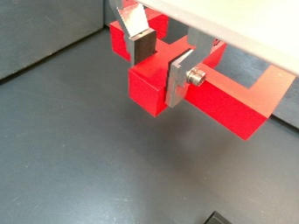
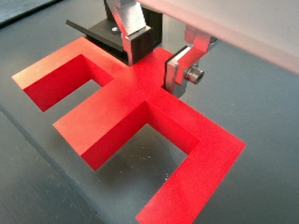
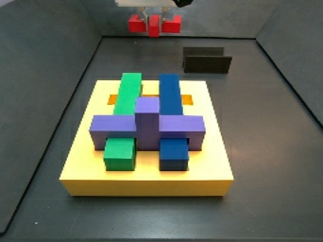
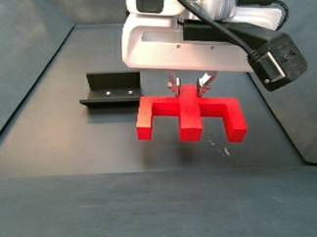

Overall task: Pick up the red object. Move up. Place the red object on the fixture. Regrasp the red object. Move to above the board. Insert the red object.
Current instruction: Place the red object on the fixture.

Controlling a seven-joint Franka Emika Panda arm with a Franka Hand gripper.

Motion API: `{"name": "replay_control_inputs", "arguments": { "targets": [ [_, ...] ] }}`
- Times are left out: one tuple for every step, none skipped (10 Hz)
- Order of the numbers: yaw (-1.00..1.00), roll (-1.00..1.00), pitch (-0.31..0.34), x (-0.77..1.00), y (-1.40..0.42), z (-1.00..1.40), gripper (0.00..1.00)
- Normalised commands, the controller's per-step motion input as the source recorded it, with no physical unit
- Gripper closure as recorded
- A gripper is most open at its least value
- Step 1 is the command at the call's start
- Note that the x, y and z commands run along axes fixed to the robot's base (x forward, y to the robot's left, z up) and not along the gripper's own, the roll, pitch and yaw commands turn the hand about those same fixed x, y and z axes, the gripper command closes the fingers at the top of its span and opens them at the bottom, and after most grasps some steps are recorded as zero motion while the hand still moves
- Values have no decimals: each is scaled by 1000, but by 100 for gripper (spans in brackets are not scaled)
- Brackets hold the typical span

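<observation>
My gripper [image 4: 191, 87] is shut on the red object [image 4: 188, 117], a bar with two legs and a centre stub. It hangs a little above the dark floor, to the right of the fixture [image 4: 112, 91]. In both wrist views the silver fingers [image 1: 180, 77] clamp the red object [image 1: 152, 87] at its centre, with the gripper [image 2: 158, 59] over the bar of the red object [image 2: 128, 105]. The fixture [image 2: 93, 33] shows just beyond it. In a side view the gripper [image 3: 158, 9] and red object [image 3: 154, 25] are at the far end, left of the fixture [image 3: 207, 61] and behind the board [image 3: 151, 180].
The yellow board carries a green block [image 3: 127, 95], a blue block [image 3: 168, 95] and a purple block [image 3: 149, 123], with orange slots beside them. Grey walls [image 4: 29, 86] enclose the dark floor on all sides.
</observation>
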Motion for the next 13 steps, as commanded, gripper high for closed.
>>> {"name": "replay_control_inputs", "arguments": {
  "targets": [
    [-43, -217, -14, 277, -63, 11, 100],
    [-9, -357, 117, 837, -274, 260, 100],
    [-9, -363, 163, 960, -323, 260, 100],
    [0, -297, 231, 1000, -394, 280, 100],
    [0, -320, 251, 1000, -429, 314, 100],
    [0, -369, 260, 1000, -429, 294, 100],
    [0, -409, 254, 1000, -417, 251, 100],
    [0, -434, 71, 971, -403, 194, 100],
    [0, -426, 0, 934, -369, 149, 100],
    [0, -363, 0, 991, -357, 100, 100],
    [0, -411, 0, 906, -314, 129, 100],
    [0, -417, 0, 897, -274, 80, 100],
    [40, -443, 0, 860, -271, 71, 100]
  ]
}}
